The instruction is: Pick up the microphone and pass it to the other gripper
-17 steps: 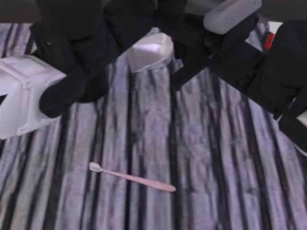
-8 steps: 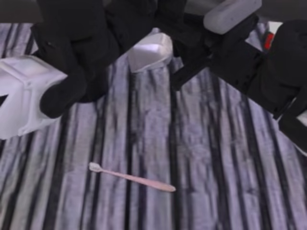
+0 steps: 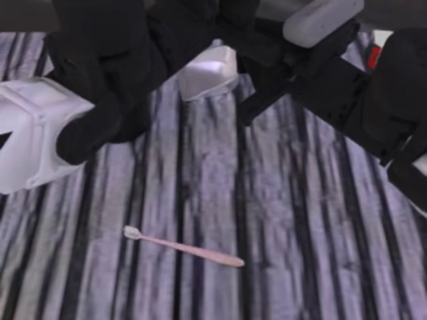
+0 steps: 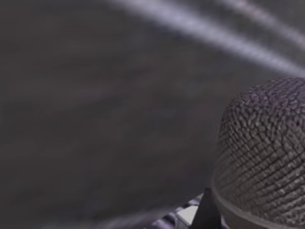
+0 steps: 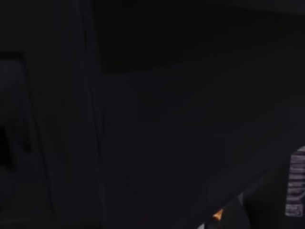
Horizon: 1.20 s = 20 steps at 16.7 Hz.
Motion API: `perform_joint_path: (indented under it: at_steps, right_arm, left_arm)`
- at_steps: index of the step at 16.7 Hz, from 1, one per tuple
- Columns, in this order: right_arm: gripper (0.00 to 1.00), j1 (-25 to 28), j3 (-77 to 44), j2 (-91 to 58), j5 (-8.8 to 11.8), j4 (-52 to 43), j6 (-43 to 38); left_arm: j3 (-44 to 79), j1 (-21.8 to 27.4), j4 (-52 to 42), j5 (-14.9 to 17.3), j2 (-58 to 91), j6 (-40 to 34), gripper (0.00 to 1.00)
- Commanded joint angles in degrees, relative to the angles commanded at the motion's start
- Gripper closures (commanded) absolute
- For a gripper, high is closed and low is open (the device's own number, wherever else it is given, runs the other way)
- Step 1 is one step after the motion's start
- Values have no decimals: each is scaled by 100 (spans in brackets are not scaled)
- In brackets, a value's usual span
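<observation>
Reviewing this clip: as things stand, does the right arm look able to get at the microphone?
Probably yes. Both arms meet at the table's far edge in the top view, and the microphone sits right by the left wrist camera. How close the right hand is cannot be told: its wrist view is dark.

microphone head — rough grey mesh, table — streaked woodgrain

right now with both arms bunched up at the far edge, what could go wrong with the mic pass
1. Both arms crowd together over the far side of the table; they might knock each other.
2. The right wrist view is dark, so it cannot guide the receiving grip.
3. The microphone shows only its mesh head, close to the left wrist camera; the grip on it is hidden, so a slip might go unseen. It could land near the pink toothbrush.
</observation>
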State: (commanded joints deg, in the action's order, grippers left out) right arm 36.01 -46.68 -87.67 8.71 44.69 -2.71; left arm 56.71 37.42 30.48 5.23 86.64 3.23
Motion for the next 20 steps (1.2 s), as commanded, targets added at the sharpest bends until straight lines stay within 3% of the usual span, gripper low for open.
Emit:
perform_joint_path:
  at_steps: [8,17,20]
  right_arm:
    - [2,0,0,0,0,0,0]
    - [0,-57,57,-66,-39,-9,25]
    - [0,-96,280,171,0,-57,23]
  left_arm:
    - [0,0,0,0,0,0,100]
    - [68,11,-9,-58,-53,43,100]
    - [-21,-136,-26,77,-156,38,100]
